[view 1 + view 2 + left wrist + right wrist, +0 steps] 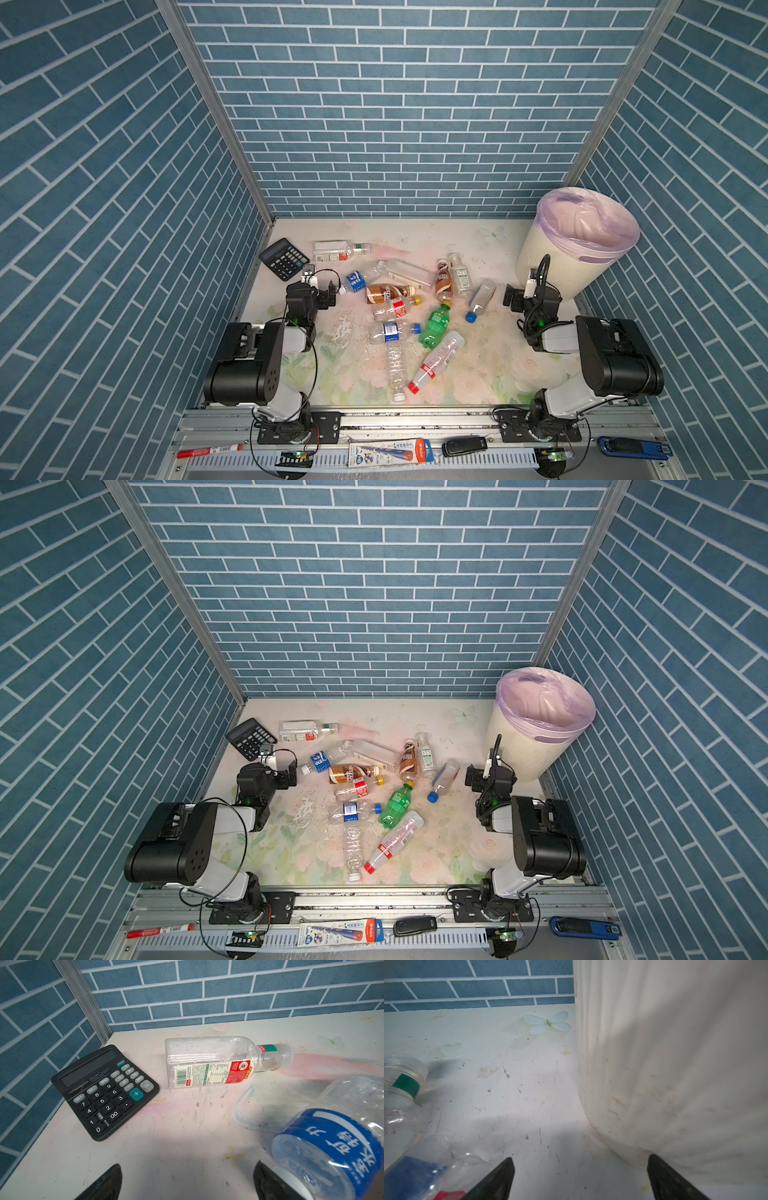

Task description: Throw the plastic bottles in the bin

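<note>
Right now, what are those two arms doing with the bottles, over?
Left gripper open, empty, beside blue-labelled bottle. Right gripper open, empty, beside bin. Bottles scattered on table. Calculator nearby, not blocking.

I work inside a three-sided booth. The back wall (415, 104), left wall (104, 208) and right wall (706, 166) all carry the same blue brick pattern with pale joints. A left corner post (217, 112) and a right corner post (615, 95), both aluminium, run up where the side walls meet the far one. The tabletop (478, 374) is pale, printed with faded pink and green flowers and a white butterfly (548, 1023) at the far right, and it is scuffed and specked. An aluminium rail (415, 419) runs along the near edge. Light is even, with soft grey shadows.
</note>
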